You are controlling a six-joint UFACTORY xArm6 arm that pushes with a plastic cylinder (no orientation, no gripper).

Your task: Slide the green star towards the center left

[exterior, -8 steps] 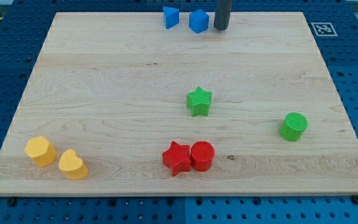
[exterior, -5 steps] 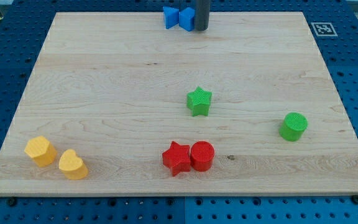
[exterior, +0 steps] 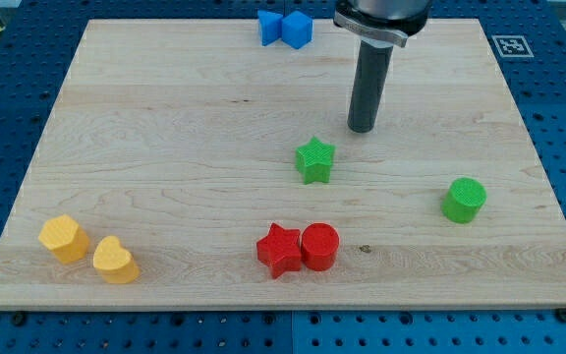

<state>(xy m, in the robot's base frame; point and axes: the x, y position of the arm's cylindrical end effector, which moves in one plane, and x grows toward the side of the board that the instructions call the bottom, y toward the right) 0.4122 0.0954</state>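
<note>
The green star (exterior: 314,159) lies a little right of the board's middle. My tip (exterior: 362,128) rests on the board just above and to the right of the star, a short gap apart from it. The dark rod rises from the tip to the silver-and-black end of the arm at the view's top edge.
A green cylinder (exterior: 464,200) stands at the right. A red star (exterior: 280,250) and a red cylinder (exterior: 319,246) touch below the green star. Two blue blocks (exterior: 285,29) touch at the top edge. Two yellow blocks (exterior: 86,248) sit at the bottom left. A marker tag (exterior: 508,45) is at the top right corner.
My tip pushed the right blue block left against the other one, then moved down the view from the top edge to just above and right of the green star. The star has not moved.
</note>
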